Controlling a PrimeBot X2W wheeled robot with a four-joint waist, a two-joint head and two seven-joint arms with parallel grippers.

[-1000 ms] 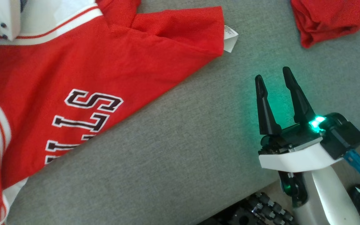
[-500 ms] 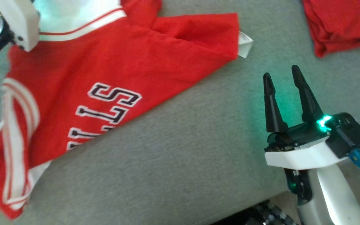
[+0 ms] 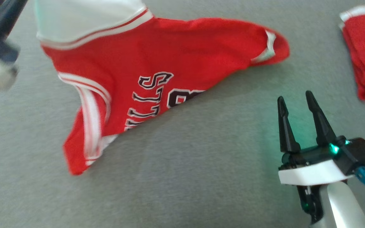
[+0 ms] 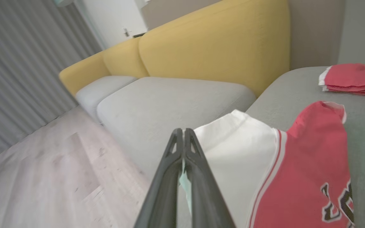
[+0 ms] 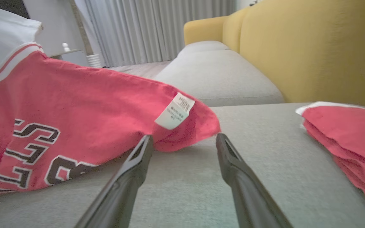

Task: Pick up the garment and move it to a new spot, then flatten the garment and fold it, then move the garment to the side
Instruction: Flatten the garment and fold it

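1. Fabric at the white end of the basketball jersey (image 3: 169, 60) is being pinched by the left gripper (image 4: 182, 134). Its two dark fingers are being pressed together, and a sliver of pale cloth is being caught between them in the left wrist view.
2. The jersey is being held up by that end at the left. Its red body is sloping down to the right, and the corner carrying the care label (image 5: 175, 110) appears to be trailing on the grey sofa cushion (image 3: 185, 180).
3. Only a thin edge is being gripped, so the hold is being judged weak. If the trailing corner is being dragged across the cushion during a quick move, the cloth could be pulled out of the fingers.
4. The whole garment is being carried from one point. It could therefore be set down bunched or twisted, which would make flattening harder.
5. The right gripper (image 3: 295, 96) is being held over the cushion to the right of the jersey, with its fingers spread and nothing between them. The labelled corner is lying just ahead of them and could be snagged by a careless sweep.
6. A folded red garment (image 3: 364, 53) is being kept at the far right. It could be disturbed if the jersey is carried too far that way.
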